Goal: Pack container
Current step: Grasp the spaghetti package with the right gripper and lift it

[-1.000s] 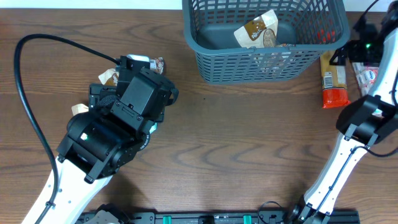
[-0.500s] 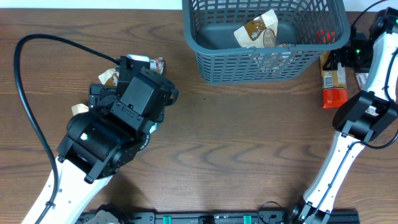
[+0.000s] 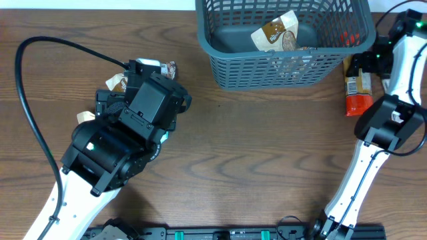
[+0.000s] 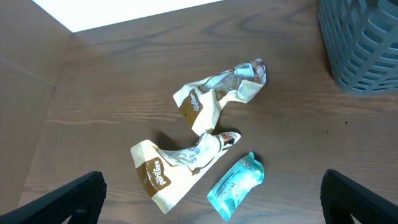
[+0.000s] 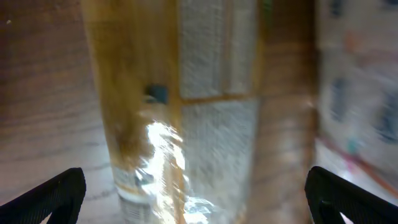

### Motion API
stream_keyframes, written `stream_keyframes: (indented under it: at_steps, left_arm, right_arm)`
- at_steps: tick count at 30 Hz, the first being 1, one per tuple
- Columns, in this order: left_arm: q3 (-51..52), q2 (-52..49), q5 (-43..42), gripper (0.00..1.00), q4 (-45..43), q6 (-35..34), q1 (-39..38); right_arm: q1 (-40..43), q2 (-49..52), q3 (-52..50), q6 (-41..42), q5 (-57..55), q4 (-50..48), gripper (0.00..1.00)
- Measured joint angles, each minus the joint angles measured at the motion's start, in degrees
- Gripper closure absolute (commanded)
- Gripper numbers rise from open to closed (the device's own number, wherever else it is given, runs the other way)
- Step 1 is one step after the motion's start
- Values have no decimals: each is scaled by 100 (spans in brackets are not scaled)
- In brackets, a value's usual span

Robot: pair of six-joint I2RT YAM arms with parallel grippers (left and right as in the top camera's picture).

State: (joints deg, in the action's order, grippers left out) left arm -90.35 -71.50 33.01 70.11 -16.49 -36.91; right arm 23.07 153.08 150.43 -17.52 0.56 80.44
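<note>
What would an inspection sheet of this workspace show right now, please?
Surface: wooden table, brown grain.
Job's things: basket at the far edge, a brown packet inside; three packets lying left; bar packet beside the basket's right end.
Clutter: nothing seen.
Grippers: left gripper open above the three packets; right gripper open, close over the bar packet.
Cables: black cable looping over the table's left.
Surroundings: white strip beyond the table.

Bare tabletop (image 3: 267,147) is lying wide open mid-table; the container (image 3: 287,70) is walling off the far side, an orange-ended packet (image 3: 358,90) is crowding its right corner, and snack packets (image 4: 186,162) are cluttering the left.
</note>
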Motion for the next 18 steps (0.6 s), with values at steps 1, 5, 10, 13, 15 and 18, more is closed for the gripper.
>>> stream_keyframes:
  at_steps: [1, 5, 10, 13, 15, 18]
  left_arm:
    - [0, 0, 0, 1, 0, 0, 0]
    - [0, 0, 2, 1, 0, 0, 0]
    - [0, 0, 2, 1, 0, 0, 0]
    - [0, 0, 0, 1, 0, 0, 0]
    - [0, 0, 2, 1, 0, 0, 0]
    - [0, 0, 2, 1, 0, 0, 0]
  right_arm:
    - [-52, 0, -83, 2, -9, -52, 1]
    - [-238, 0, -402, 4, -17, -299, 1]
    - [-317, -2, -721, 39, -170, -599, 1]
    - [-306, -35, -868, 85, -221, -702, 1]
    - [-306, -76, -942, 127, -260, -741, 1]
    - [-306, -107, -1001, 175, -271, -750, 1]
